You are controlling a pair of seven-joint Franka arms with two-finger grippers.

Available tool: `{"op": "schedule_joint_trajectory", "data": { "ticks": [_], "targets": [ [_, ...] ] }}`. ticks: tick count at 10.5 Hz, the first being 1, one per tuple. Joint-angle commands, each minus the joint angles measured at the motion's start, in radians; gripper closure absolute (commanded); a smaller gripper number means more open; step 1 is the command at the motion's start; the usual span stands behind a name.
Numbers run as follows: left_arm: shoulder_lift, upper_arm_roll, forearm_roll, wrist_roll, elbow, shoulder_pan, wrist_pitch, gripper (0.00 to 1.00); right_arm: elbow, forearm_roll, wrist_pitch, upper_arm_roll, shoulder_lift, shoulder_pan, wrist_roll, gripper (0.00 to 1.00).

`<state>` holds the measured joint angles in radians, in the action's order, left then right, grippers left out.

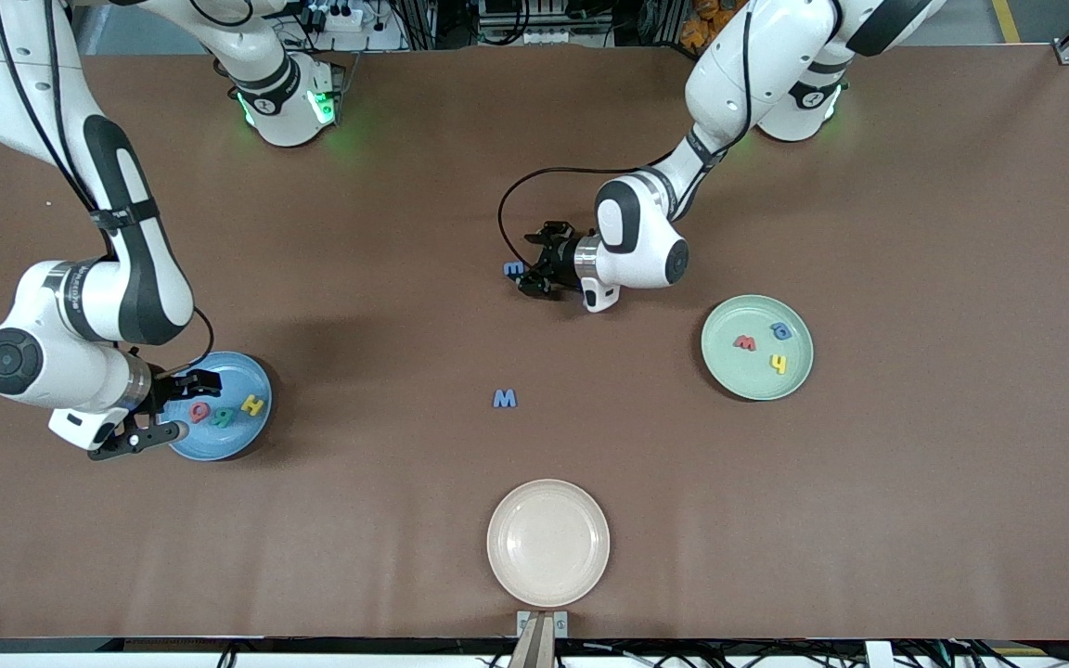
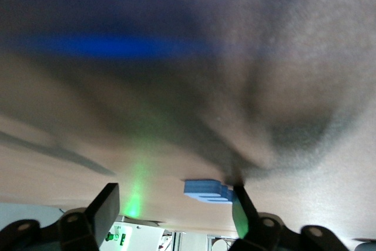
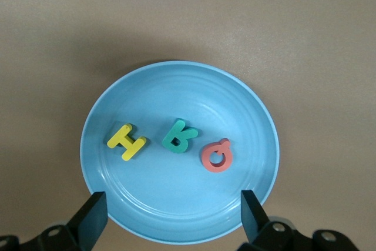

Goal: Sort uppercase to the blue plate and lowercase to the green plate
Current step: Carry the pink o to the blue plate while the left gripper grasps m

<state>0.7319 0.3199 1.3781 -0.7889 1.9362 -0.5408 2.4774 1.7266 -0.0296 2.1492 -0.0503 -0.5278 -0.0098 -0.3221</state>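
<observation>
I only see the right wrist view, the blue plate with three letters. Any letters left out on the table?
Observer: Two. A larger blue letter lies on the table, farther from the front camera than the cream plate.
Operator: The other?
Observer: A small blue letter lies between the left gripper's open fingers, touching one.
Operator: Green plate?
Observer: It holds a red w, a blue a and a yellow h.

Right gripper (image 1: 159, 413) hangs over plate (image 3: 176, 98) holding H (image 3: 126, 141), R (image 3: 179, 136), Q (image 3: 216, 155); small m (image 1: 514, 269) sits between left gripper (image 1: 534, 269) fingers.
</observation>
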Motion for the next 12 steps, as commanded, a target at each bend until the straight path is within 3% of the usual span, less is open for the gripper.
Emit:
{"op": "schedule_joint_trajectory", "data": {
  "ticks": [1,3,7,10,12],
  "targets": [
    [0.004,-0.005,0.032,-0.015,-0.008,-0.016,0.002,0.24,0.018,0.013,0.001,0.009,0.014,-0.007,-0.014,0.0],
    [0.009,-0.005,0.03,-0.013,-0.008,-0.016,0.002,0.33,0.018,0.013,0.0,0.009,0.015,-0.007,-0.014,0.0],
    [0.011,-0.005,0.03,-0.015,-0.008,-0.015,0.002,0.68,0.018,0.013,0.0,0.009,0.015,-0.004,-0.015,0.0],
    [0.012,-0.005,0.032,-0.023,-0.006,-0.015,0.002,0.8,0.018,0.013,-0.002,0.01,0.015,-0.004,-0.015,0.0],
    [0.011,-0.005,0.027,-0.029,-0.005,-0.015,0.002,0.82,0.016,0.013,-0.005,0.01,0.015,-0.002,-0.015,0.0]
  ]
}}
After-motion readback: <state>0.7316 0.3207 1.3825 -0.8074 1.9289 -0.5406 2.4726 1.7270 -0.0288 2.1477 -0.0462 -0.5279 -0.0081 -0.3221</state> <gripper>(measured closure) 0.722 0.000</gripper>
